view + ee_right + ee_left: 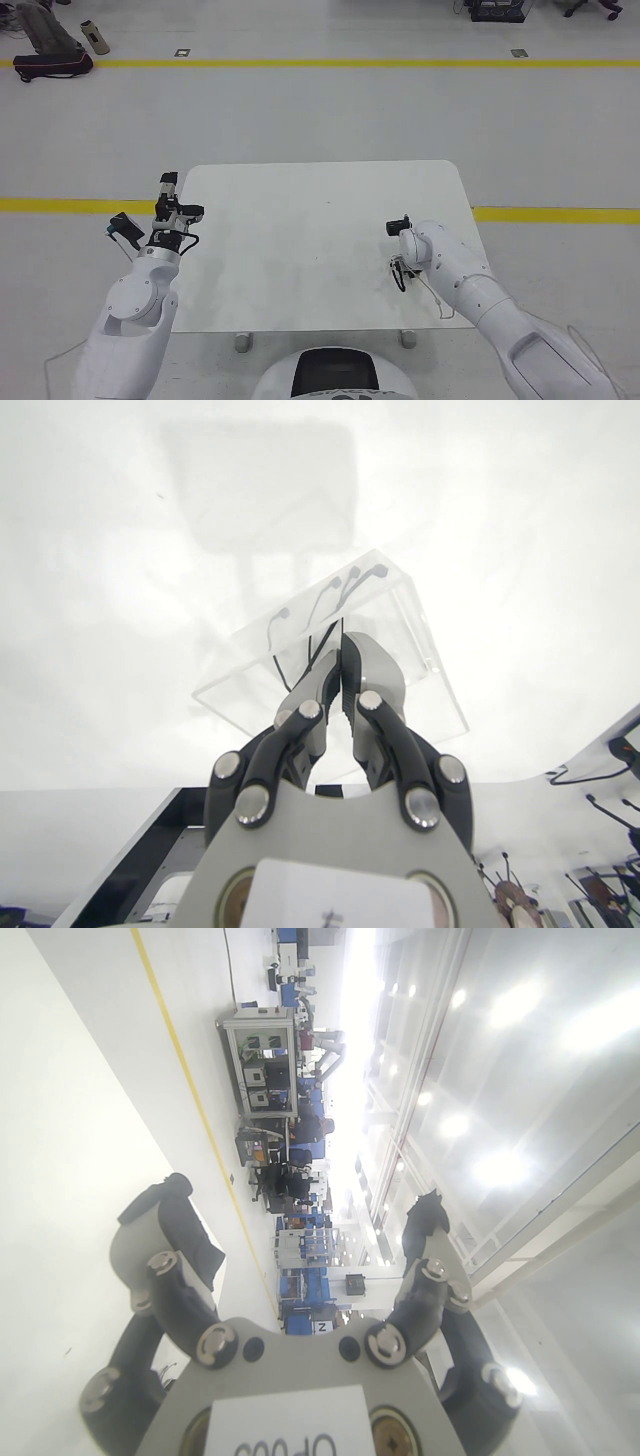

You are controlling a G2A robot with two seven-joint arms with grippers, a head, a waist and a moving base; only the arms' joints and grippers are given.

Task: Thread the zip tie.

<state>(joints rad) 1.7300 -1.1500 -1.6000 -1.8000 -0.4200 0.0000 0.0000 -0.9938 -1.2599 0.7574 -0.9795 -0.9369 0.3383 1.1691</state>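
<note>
Right gripper (pixel 341 660) is pinching a thin black zip tie (pixel 343 625) above a clear tray (pixel 420 680) holding more ties (pixel 382 570). Left gripper (pixel 300 1195) is hanging released at the table (pixel 320 260) edge.

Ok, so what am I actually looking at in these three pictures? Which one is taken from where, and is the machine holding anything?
It is a robot with two white arms, each ending in a two-fingered gripper. One picture looks down from a camera above the arms onto a white table. The other two come from small cameras on the wrists, looking along the fingers. The left gripper is open and empty, turned out toward the hall beyond the table. The right gripper is pinched shut, apparently on a thin black zip tie. It sits just over a clear plastic holder that has spare black ties in it.
</note>
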